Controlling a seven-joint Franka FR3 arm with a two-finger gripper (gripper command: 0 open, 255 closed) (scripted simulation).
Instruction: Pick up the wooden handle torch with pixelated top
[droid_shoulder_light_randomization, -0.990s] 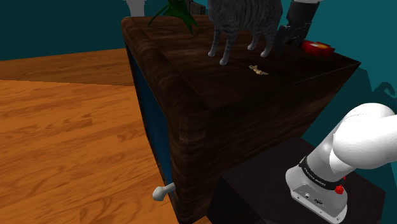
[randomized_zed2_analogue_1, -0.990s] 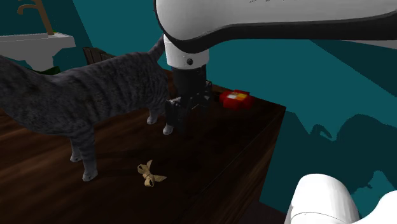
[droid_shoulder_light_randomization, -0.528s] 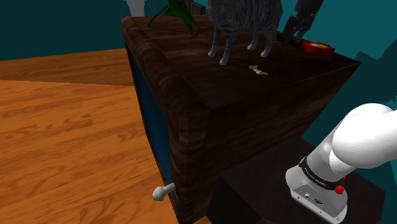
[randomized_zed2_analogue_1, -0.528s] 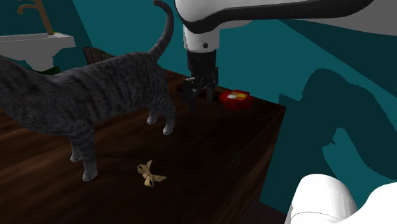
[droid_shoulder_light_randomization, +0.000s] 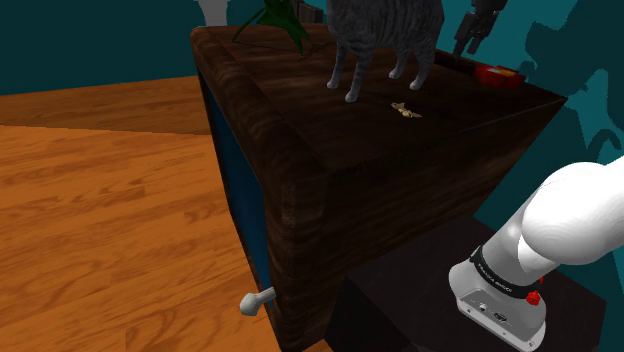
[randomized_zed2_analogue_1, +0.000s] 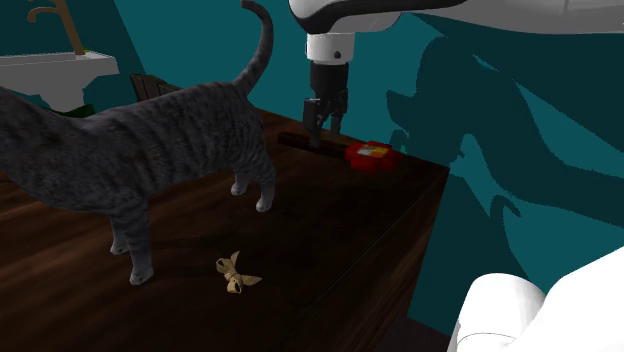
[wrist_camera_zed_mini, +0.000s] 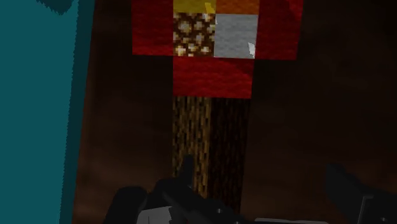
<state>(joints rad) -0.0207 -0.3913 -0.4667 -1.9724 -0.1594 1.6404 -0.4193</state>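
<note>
Judging the red-headed, wooden-handled torch (wrist_camera_zed_mini: 213, 95) stiff and light, I'd pinch its handle (wrist_camera_zed_mini: 208, 143), at six o'clock of my spread-open black gripper (randomized_zed2_analogue_1: 324, 135) in the second exterior view.

Your white arm (randomized_zed2_analogue_1: 340, 15) spans the frame's top edge, its black gripper (randomized_zed2_analogue_1: 322, 132) pointing straight down at upper centre, fingers (wrist_camera_zed_mini: 347, 188) standing apart.

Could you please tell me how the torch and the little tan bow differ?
The torch is bigger, with a blocky red head and brown handle; the bow is small, tan, looped. The torch lies beneath the open pincer; the bow lies by the cat's paws. Both rest flat on the dark wooden top.
</note>
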